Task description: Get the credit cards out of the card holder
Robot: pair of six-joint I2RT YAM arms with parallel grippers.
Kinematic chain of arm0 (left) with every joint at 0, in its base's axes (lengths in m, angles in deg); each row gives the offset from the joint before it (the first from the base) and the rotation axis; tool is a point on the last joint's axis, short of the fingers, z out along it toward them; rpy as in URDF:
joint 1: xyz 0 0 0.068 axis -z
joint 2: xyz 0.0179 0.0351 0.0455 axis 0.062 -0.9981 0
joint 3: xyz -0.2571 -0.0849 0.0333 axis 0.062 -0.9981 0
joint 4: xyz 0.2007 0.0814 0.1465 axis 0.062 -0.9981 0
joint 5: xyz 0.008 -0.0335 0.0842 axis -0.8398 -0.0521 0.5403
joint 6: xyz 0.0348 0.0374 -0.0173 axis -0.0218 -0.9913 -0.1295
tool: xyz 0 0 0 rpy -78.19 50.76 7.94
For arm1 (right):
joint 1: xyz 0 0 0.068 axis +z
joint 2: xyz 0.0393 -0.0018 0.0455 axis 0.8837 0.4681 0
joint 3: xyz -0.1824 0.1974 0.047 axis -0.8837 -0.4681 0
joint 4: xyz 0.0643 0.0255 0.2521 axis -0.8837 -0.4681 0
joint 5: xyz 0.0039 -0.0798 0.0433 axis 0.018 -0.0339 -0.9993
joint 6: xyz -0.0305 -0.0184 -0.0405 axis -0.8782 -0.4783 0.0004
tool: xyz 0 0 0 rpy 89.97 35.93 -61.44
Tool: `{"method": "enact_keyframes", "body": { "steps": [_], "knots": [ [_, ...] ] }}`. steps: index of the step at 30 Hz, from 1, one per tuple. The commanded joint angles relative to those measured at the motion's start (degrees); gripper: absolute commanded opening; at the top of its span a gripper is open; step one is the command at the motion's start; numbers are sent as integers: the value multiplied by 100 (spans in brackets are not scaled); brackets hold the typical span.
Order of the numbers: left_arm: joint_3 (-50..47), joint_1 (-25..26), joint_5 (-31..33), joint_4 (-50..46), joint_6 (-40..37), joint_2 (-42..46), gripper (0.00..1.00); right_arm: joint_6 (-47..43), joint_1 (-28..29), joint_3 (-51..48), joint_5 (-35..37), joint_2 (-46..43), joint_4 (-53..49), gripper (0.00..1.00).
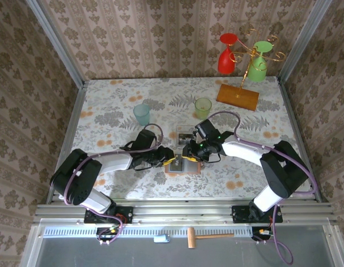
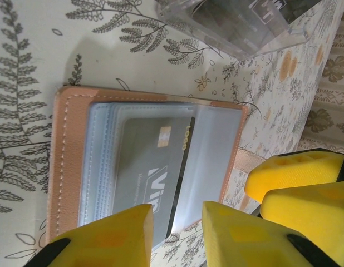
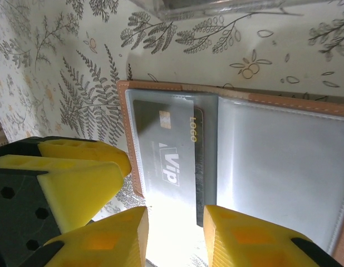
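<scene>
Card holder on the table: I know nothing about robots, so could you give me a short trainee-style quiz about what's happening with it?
1. True or false: the card holder lies folded shut.
2. Which word is printed on the grey card? A) Vip B) Bank C) Gold
3. Fill in: the left gripper and the right gripper both hover at the card holder's edge with jaws ___.
Key: 1 false, it lies open; 2 A; 3 open.
</scene>
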Motion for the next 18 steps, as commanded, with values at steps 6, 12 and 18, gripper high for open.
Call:
{"method": "enact_keyframes", "body": {
  "steps": [6,12,18],
  "knots": [
    [-162,-55,-55,316,33,-106,21,218,234,123,-32,391,294,30],
    [-226,-54,-81,380,34,-198,18,278,333,172,-50,581,394,29],
    [-311,-60,-86,468,52,-247,14,281,369,209,-48,651,414,28]
  ]
}}
